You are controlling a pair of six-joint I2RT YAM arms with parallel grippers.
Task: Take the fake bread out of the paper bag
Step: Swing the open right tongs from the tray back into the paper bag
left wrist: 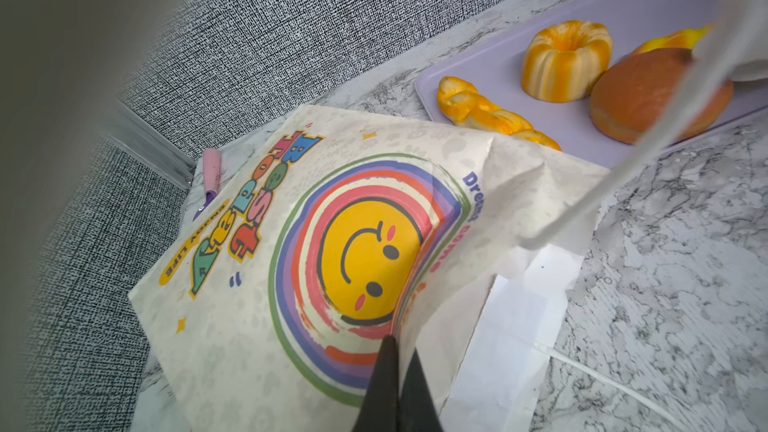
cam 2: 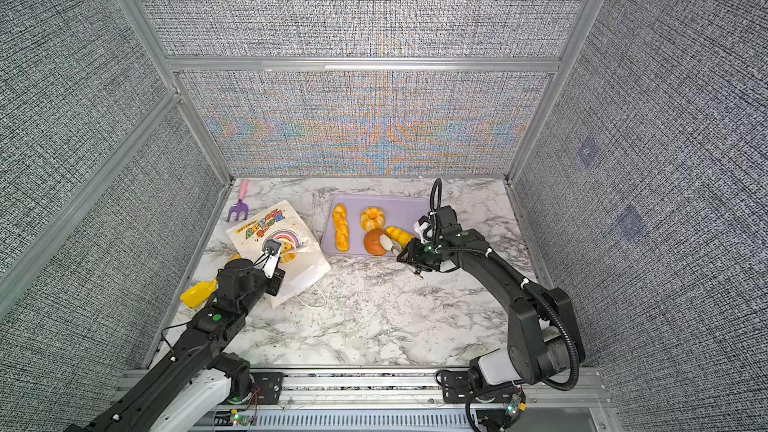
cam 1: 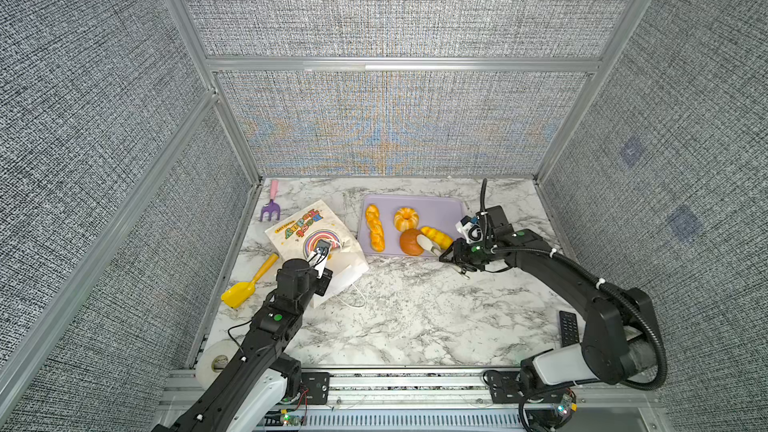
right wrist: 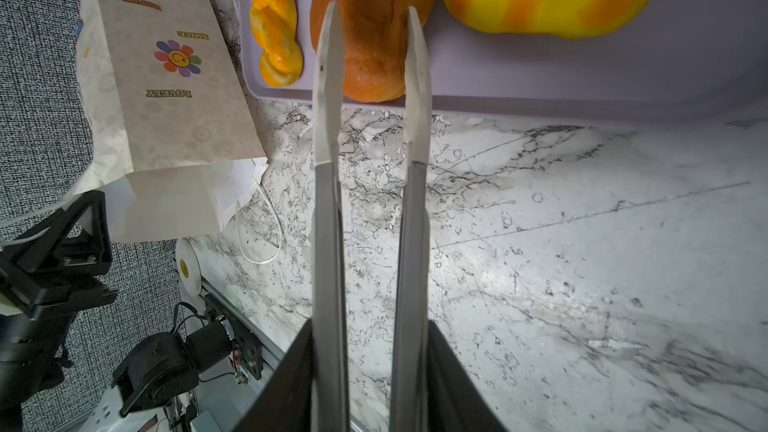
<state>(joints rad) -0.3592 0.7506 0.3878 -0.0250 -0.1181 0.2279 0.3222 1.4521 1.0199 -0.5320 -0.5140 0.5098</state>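
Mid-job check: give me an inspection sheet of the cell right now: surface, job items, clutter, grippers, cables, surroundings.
Surface: marble tabletop, nothing spilled seen.
Job's things: paper bag lying at the left, mouth edge pinched up; braided stick, fluted ring bun, round brown bun and striped roll on the lilac tray; bag's contents hidden.
Clutter: yellow shovel, purple rake, remote, white roll.
Grippers: left gripper shut on the paper bag's edge; right gripper open, tips over the round brown bun.
Cables: white cord handle loose on the tabletop; black conduit on the right arm.
Surroundings: grey woven panels in aluminium framing; nothing else seen.
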